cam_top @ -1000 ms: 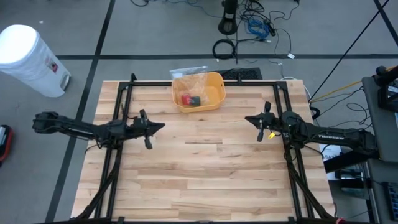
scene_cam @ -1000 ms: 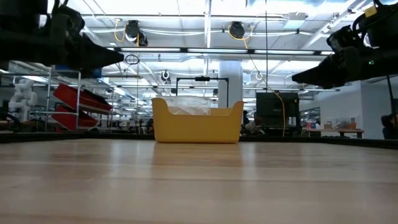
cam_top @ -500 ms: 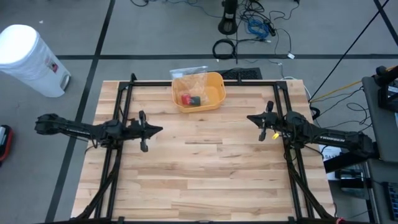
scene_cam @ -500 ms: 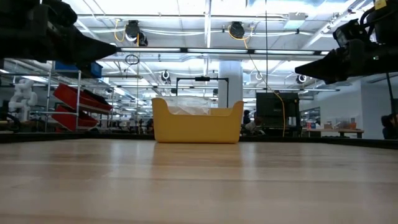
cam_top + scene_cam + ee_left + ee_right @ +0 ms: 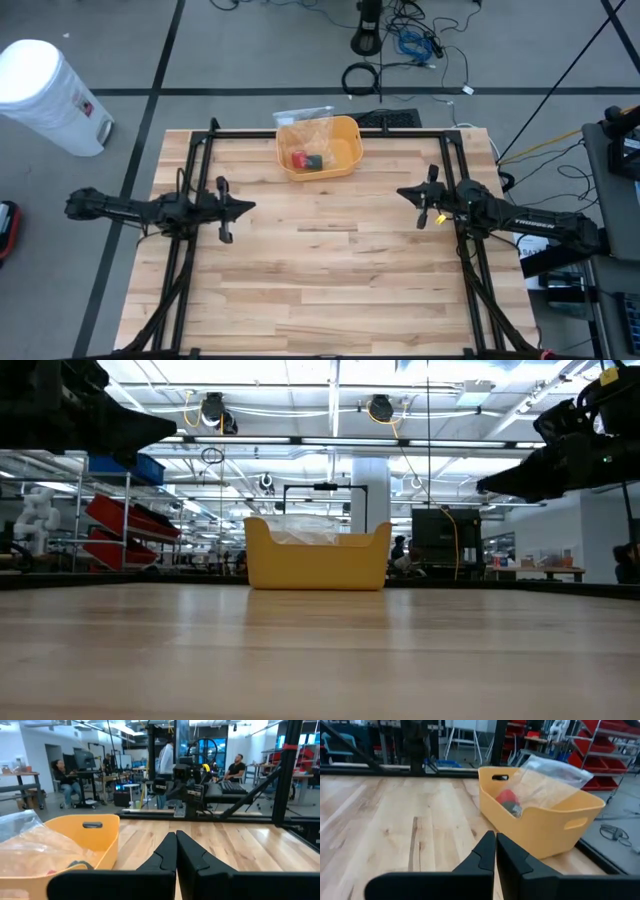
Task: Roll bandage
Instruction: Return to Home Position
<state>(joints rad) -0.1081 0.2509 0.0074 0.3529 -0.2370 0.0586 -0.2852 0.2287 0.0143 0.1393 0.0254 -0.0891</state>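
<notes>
A yellow bin (image 5: 352, 138) stands at the middle of the table's far edge. It holds a clear plastic bag (image 5: 551, 781) with something beige inside, a red item (image 5: 506, 796) and a dark item. A bandage as such cannot be made out. My left gripper (image 5: 250, 207) is shut and level above the table's left side, pointing toward the right edge. My right gripper (image 5: 400, 191) is shut and level above the right side, pointing toward the left. Both are clear of the wood and of the bin (image 5: 317, 565), and neither holds anything.
Bare wooden tabletop (image 5: 330, 270) lies between and in front of the two grippers. A black frame rail (image 5: 330, 133) runs along the far edge, with rails down both sides. In the left wrist view, people (image 5: 64, 780) sit in the room beyond the table.
My left gripper has drawn back toward the table's left edge and risen a little, staying shut. The bin and its contents have not moved.
</notes>
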